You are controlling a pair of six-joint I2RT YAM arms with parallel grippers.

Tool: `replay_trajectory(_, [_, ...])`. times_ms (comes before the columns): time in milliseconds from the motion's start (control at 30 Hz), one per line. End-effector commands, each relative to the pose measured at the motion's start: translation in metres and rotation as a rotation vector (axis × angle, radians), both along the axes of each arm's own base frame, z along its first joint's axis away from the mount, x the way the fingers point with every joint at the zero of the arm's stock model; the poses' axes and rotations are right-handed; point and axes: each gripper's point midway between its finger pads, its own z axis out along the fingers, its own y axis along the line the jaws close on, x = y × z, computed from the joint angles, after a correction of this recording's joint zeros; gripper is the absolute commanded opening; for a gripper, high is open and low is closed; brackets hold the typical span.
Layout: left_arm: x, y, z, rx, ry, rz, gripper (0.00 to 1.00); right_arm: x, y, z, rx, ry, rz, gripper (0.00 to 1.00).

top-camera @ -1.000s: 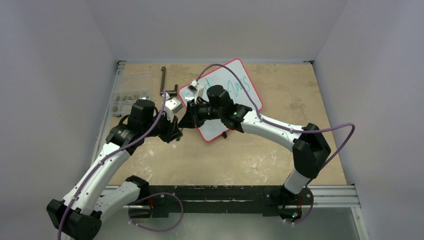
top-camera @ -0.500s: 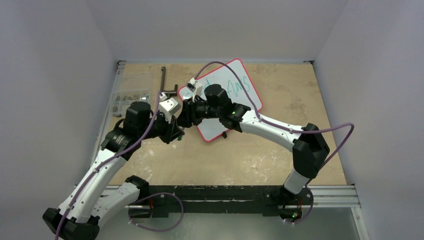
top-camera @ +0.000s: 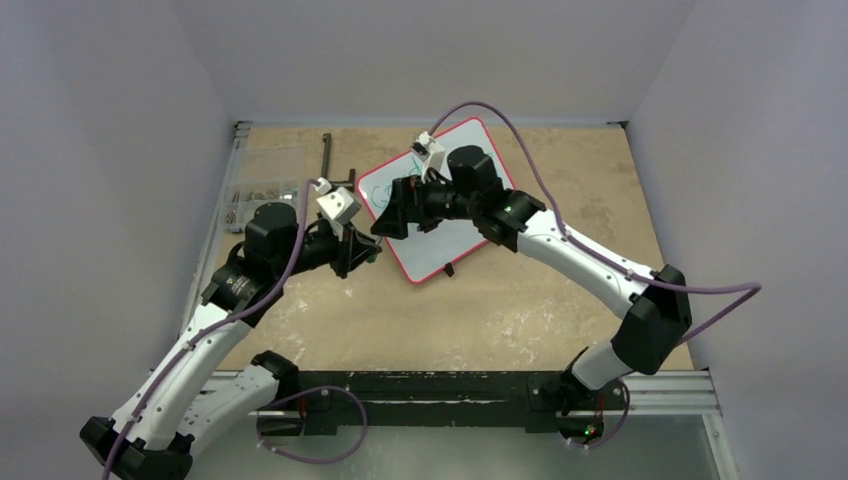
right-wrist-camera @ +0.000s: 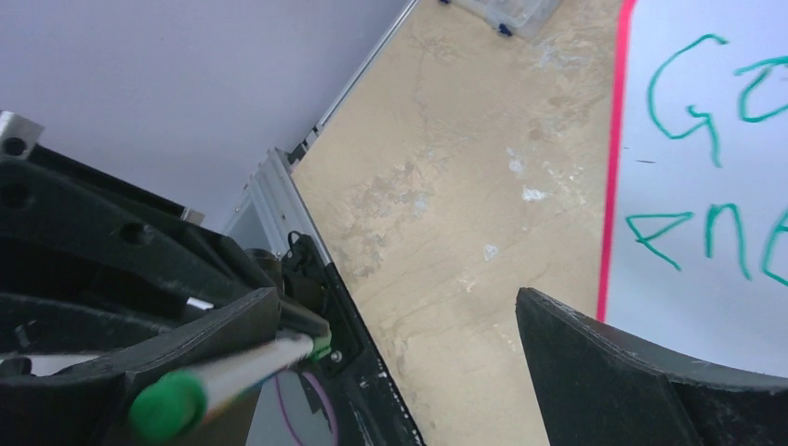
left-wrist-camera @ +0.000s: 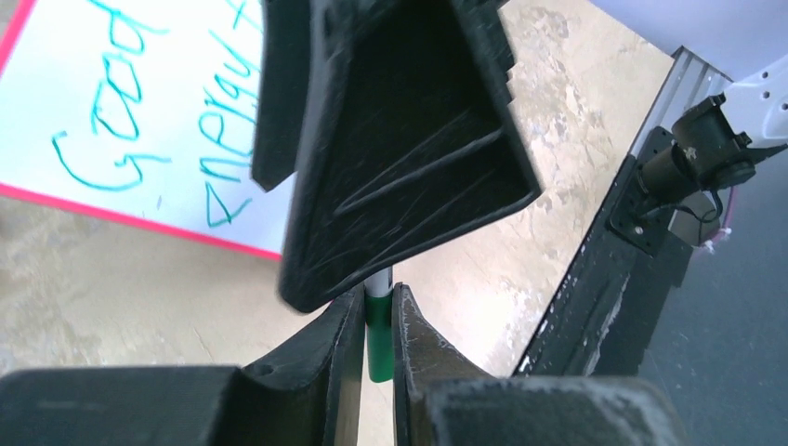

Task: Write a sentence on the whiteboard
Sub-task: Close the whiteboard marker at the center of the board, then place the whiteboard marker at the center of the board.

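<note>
Right gripper (right-wrist-camera: 395, 307), jaws spread wide over a tan table (right-wrist-camera: 465, 186).
A white marker (right-wrist-camera: 223, 376) with a green end is held in the left gripper. At right, the red-framed whiteboard (right-wrist-camera: 669, 186) shows part of a green handwritten sentence (right-wrist-camera: 683, 137): "Go" and "Ene".

The whiteboard (top-camera: 440, 245) is smooth, glossy white inside a thin red frame that looks like plastic; the sentence (left-wrist-camera: 139, 121) on it is flat green ink. Around the whiteboard the worktop (top-camera: 560, 180) is matt tan board, mottled with pale scuffs. The left hand (left-wrist-camera: 376, 311) and right hand (right-wrist-camera: 400, 372) are matt black plastic with fine ridges. The marker (left-wrist-camera: 378, 348) is smooth, shiny green-and-white plastic. Farther than the whiteboard, the rail (top-camera: 660, 385) is dull grey metal.
</note>
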Motion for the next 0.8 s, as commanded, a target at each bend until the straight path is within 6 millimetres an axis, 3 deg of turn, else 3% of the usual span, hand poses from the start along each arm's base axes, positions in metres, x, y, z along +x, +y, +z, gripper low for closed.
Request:
replay_trajectory(0, [0.017, -0.009, 0.017, -0.006, -0.101, 0.019, 0.00, 0.015, -0.037, 0.042, -0.004, -0.096, -0.082, 0.99])
replay_trajectory(367, [0.020, -0.041, -0.044, 0.173, 0.052, -0.019, 0.00, 0.068, -0.139, 0.073, -0.130, -0.291, -0.507, 0.99])
replay_trajectory(533, [0.017, -0.066, -0.074, 0.249, 0.079, -0.073, 0.00, 0.072, -0.180, 0.085, -0.186, -0.383, -0.669, 0.99])
replay_trajectory(767, [0.012, -0.095, -0.144, 0.399, 0.170, -0.127, 0.00, 0.070, -0.222, 0.085, -0.254, -0.444, -0.820, 0.99])
